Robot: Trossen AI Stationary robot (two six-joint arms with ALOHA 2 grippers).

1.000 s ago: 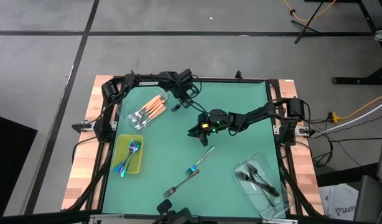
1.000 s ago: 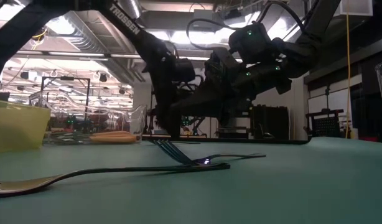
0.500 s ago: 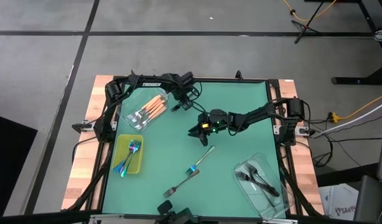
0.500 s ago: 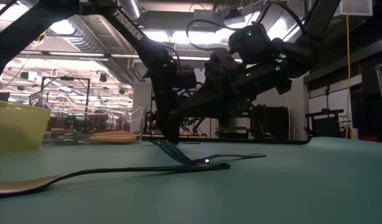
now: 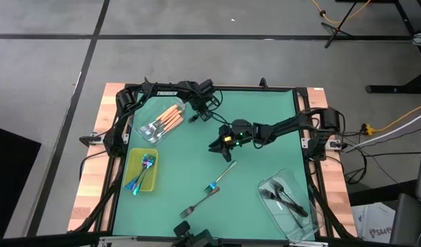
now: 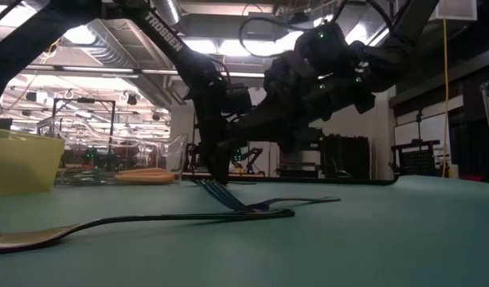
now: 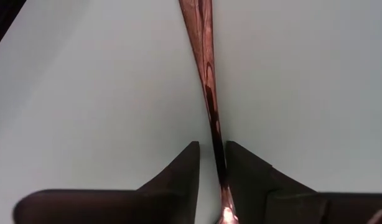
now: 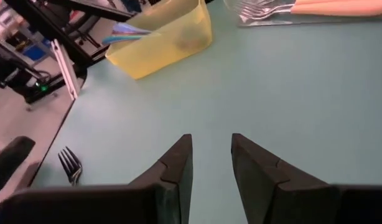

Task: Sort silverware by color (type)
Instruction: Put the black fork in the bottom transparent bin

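Looking straight down, a green table mat point(image 5: 258, 123) fills a wooden-edged frame, with two dark robot arms reaching in from the far corners. The left gripper point(image 5: 195, 118) is down at the mat near the far edge, just beside a clear tub point(image 5: 143, 118) that holds orange-handled forks point(image 5: 164, 121) with silver heads. In the left wrist view, its two fingers point(image 7: 181, 171) stand narrowly parted with a slim reddish-brown fork handle point(image 7: 206, 81) lying between them on the mat; whether they press on it cannot be told. The right gripper point(image 5: 217, 145) hovers above the middle of the mat, its fingers point(image 8: 178, 165) slightly apart and holding nothing. A yellow-green tray point(image 5: 153, 180) sits near the left edge with iridescent blue forks point(image 5: 140, 173) inside. A second clear tub point(image 5: 301, 221) sits at the near right corner, holding dark grey-black forks point(image 5: 282, 197). Two loose forks lie on the mat nearer the front: an iridescent fork point(image 5: 221, 175) just below the right gripper, and a dark fork point(image 5: 199, 202) a little closer to the front edge. In the low view these two cross each other.
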